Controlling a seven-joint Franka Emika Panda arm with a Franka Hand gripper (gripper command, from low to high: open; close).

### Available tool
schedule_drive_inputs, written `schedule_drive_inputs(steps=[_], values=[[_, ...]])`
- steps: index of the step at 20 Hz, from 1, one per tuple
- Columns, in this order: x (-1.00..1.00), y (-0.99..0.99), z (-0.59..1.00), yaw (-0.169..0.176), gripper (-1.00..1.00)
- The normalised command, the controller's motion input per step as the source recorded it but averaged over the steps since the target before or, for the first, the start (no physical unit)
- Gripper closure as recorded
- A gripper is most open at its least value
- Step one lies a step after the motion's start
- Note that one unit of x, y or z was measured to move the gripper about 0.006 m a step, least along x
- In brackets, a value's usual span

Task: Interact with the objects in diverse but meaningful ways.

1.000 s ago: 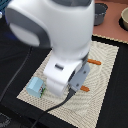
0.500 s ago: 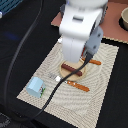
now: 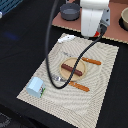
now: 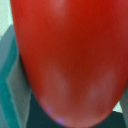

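Gripper clamped on red tomato (image 4: 67, 55), high above striped mat (image 3: 102, 80), sausage stick (image 3: 72, 70) centred there.

Readable text: we find none in either view.
Small light blue carton (image 3: 35, 86): we see green-blue print on its face, too small and blurred to read.
Red tomato (image 4: 70, 55): fills the wrist view; its skin is plain, with no label or mark.
Striped mat (image 3: 102, 75): we note a woven pattern only, no lettering.
Arm housing (image 3: 94, 17): white shell, no logo that we can make out.
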Motion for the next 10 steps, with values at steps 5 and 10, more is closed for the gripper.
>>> schedule_drive_inputs(steps=[5,10], values=[[-0.46,0.48,-0.78,0.155,1.0],[-0.18,0.19,-0.66,0.127,1.0]])
